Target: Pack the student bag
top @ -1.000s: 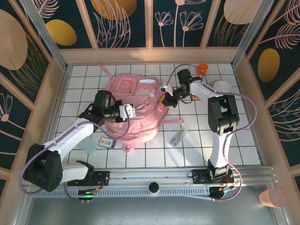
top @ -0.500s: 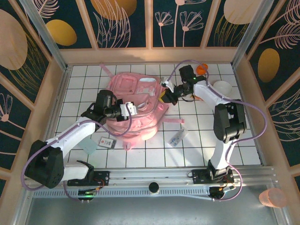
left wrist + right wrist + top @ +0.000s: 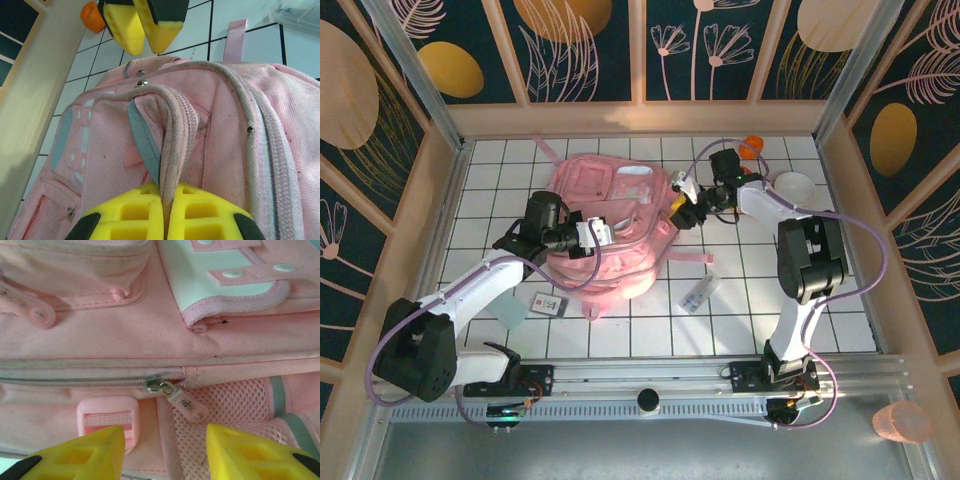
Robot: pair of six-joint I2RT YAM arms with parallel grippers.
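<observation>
Item: student bag [image 3: 630, 262], pale pink, with part-clear panels, zips and pink straps.
Location: lying on the white gridded table [image 3: 845, 310], left of centre and toward the back, between the two arms; one strap trails toward the back wall and another lies flat to the right.
Left gripper [image 3: 166, 205]: closed, its yellow pads pinching a raised fold of the bag's zip edge; a grey-blue trim strip runs down into the same pinch.
Right gripper [image 3: 165, 435]: jaws apart with nothing held between them, poised at the bag's right side and facing the side panel.
Zip pull [image 3: 184, 404]: pink tab on a metal slider at the end of a closed zip line, lying on the fabric ahead of the gap between the right fingers; contact cannot be told.
Buckle [image 3: 106, 420]: pink plastic, just left of the zip pull and below the zip line.
Mesh pocket [image 3: 232, 402]: pink netting, right of the zip pull.
Orange object [image 3: 751, 147]: small, at the back right of the table beside the right arm; its kind cannot be told.
White bowl [image 3: 794, 186]: on the table, right of the right arm.
Card [image 3: 550, 303]: white with a red mark, just in front of the bag.
Clear packet [image 3: 698, 293]: on the table, front right of the bag and apart from it.
</observation>
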